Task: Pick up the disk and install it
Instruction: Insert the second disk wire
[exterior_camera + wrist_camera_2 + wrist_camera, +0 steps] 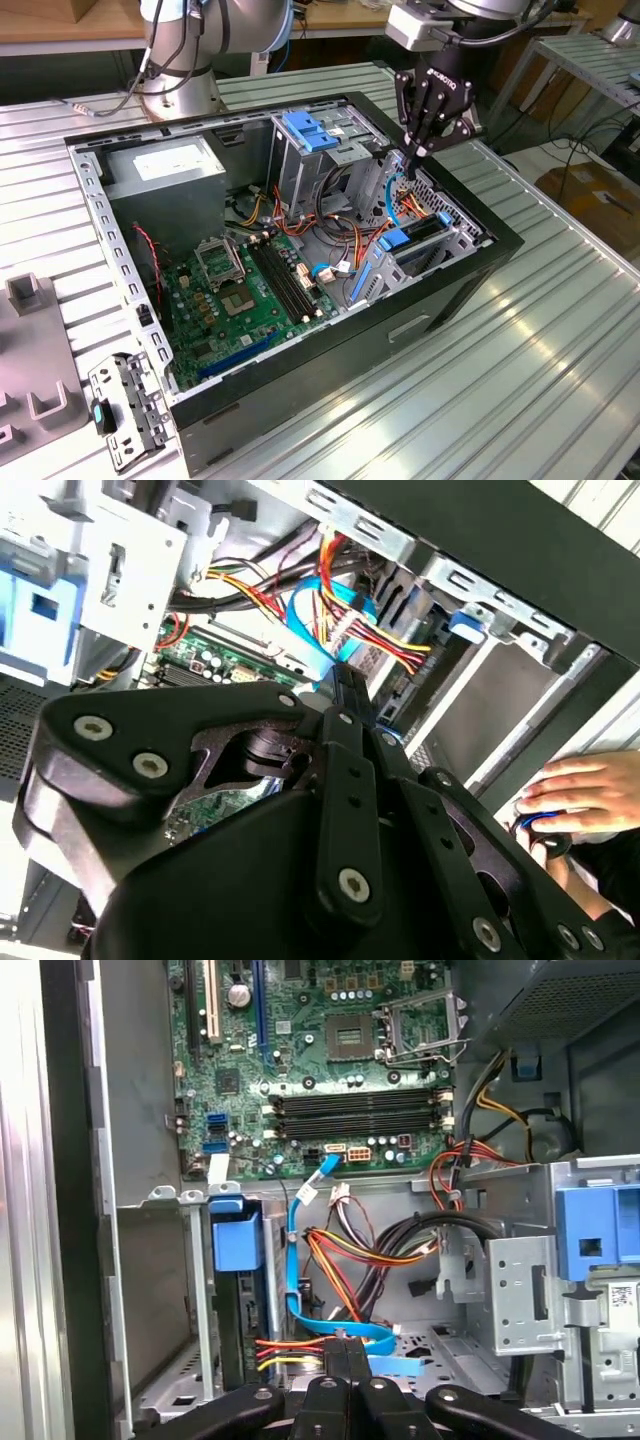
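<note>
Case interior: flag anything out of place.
A hand rests by the case in the second wrist view, well away from the gripper. Loose cables sprawl beside the disk.

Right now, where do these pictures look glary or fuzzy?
In the exterior view, the ribbed metal table throws bright glare. In the second wrist view, the black tool looms soft and close, and a hand at the edge is washed out. In the first wrist view, the motherboard is evenly lit and crisp.
</note>
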`<state>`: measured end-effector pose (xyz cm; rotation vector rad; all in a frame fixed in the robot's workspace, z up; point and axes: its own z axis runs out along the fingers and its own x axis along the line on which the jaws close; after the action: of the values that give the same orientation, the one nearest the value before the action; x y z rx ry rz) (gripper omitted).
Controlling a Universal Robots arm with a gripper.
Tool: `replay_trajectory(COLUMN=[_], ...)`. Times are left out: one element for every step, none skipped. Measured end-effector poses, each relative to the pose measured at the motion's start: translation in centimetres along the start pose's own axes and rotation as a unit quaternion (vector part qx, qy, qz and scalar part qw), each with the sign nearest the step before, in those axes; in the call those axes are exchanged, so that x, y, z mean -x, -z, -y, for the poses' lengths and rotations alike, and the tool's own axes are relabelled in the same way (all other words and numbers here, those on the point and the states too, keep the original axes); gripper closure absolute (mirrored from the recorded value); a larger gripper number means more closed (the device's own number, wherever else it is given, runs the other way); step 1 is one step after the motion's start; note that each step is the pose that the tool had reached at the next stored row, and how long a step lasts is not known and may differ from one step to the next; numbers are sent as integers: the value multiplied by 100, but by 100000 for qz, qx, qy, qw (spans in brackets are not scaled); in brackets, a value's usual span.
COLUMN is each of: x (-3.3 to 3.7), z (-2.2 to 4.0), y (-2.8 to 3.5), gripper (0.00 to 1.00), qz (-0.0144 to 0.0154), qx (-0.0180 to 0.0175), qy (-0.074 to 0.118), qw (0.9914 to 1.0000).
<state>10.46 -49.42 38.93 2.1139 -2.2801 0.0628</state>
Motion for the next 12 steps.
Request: replay_trajectory(x=[22,57,72,77,78,79,83,86,88,89,90,91], z=[2,4,3,3,4,5,6,9,12,13,13,14], y=[2,1,-5,-14,-20,-29,-36,-41,-44,-46,-48,-48], gripper=[89,89,89,89,89,89,76,76,70,70,70,70], qz=[-154,-533,-1032,-2253,-3286,-3941,-4401,-4651,-4838,-4998,-5180,-5316], qx=[47,103,69,-25,-101,-150,-185,-206,-222,-233,-246,-256], qy=[6,8,11,19,20,17,13,20,24,23,19,19], qw=[100000,99999,99995,99975,99946,99922,99903,99892,99883,99875,99865,99858])
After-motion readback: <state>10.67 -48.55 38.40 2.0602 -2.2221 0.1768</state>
